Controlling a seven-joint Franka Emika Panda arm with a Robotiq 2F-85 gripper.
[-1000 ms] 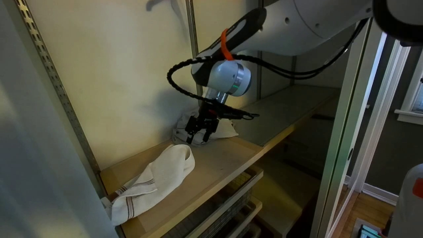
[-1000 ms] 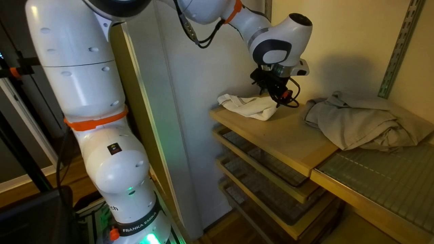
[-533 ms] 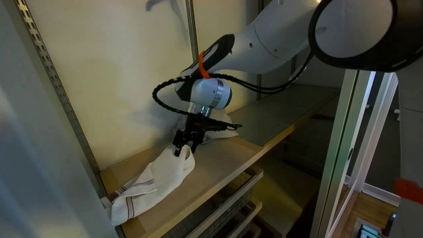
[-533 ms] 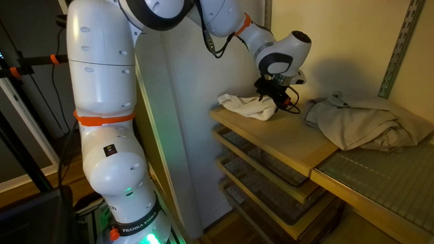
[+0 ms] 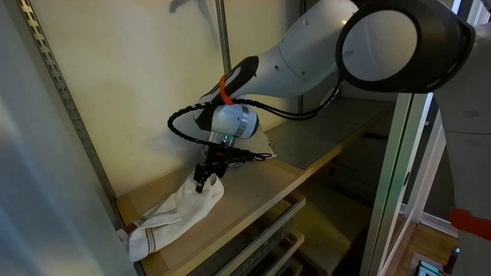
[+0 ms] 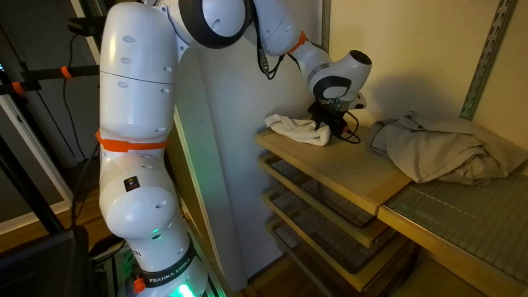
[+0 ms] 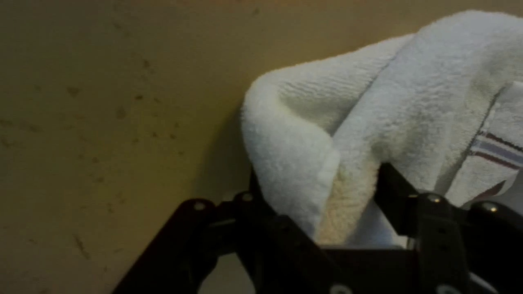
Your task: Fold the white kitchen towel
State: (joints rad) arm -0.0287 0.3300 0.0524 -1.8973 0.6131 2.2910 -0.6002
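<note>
The white towel (image 5: 180, 214) with dark stripes lies bunched lengthwise on the wooden shelf in both exterior views (image 6: 299, 131). Its looped end faces my gripper (image 5: 210, 183). In the wrist view the fingers of my gripper (image 7: 316, 179) stand wide apart, with the towel's rolled end (image 7: 290, 143) between them. One finger (image 7: 392, 192) presses into the towel's upper folds, and the other is partly hidden along the outer side of the loop. The gripper is open around the towel end. The fingertips' depth in the cloth is partly hidden.
A crumpled grey-beige cloth (image 6: 445, 148) lies behind the gripper, against the back wall. The wooden shelf (image 5: 253, 188) meets a ribbed shelf (image 6: 462, 222). Wire drawers (image 6: 326, 206) stick out below. A pale panel (image 5: 57, 172) stands beside the towel's far end.
My gripper has moved from above the shelf near the grey-beige cloth down to the towel's looped end. The fingers now straddle it, and the loop is pushed down slightly.
</note>
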